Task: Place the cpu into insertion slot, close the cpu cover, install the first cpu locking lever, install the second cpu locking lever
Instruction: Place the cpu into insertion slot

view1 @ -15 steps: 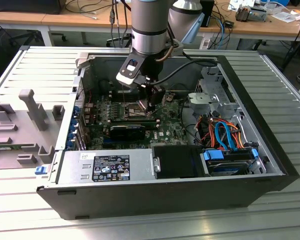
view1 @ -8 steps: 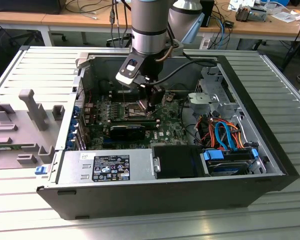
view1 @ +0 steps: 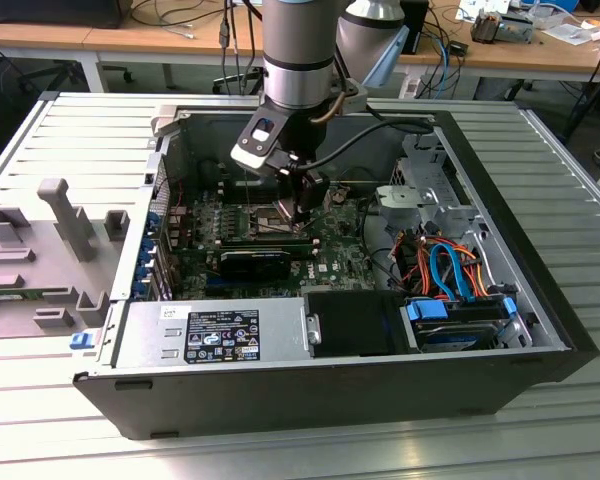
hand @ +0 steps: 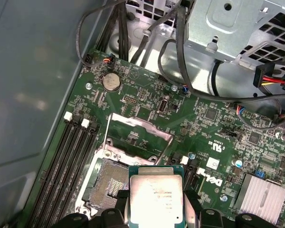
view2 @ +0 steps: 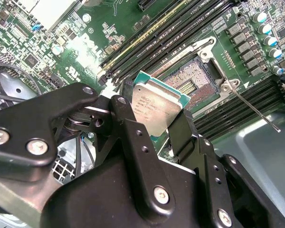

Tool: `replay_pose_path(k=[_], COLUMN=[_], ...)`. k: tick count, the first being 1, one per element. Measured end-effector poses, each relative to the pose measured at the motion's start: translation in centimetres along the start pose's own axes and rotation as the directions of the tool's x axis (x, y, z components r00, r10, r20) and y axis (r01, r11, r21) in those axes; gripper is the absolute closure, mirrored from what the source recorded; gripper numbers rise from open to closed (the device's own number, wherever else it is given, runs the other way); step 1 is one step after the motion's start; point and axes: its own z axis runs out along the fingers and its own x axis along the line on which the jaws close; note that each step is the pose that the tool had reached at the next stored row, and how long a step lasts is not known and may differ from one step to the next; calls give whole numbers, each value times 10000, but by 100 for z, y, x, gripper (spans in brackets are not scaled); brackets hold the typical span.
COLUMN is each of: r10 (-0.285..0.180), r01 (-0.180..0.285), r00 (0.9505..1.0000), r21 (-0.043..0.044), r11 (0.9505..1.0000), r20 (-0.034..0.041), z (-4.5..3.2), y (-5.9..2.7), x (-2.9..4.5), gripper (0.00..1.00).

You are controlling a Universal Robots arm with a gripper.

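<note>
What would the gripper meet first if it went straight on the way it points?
Probably the insertion slot: the gripper, shut on the cpu, points down at the motherboard with the open socket just ahead. Depth is unclear, so the cpu may land on the slot's metal rim.

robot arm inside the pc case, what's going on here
The arm's claw grips the cpu by its edges, above the motherboard near the open slot. The slot is empty, the cover is flipped up, and one lever sticks out unlatched. The cpu is not seated yet.
</note>
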Motion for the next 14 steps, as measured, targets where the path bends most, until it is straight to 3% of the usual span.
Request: replay_pose_path(k=[14], r10=[236], r01=[-236], r00=[9997], r21=[8], r11=[9997], r20=[3], z=[0], y=[0], x=[0], gripper=[46])
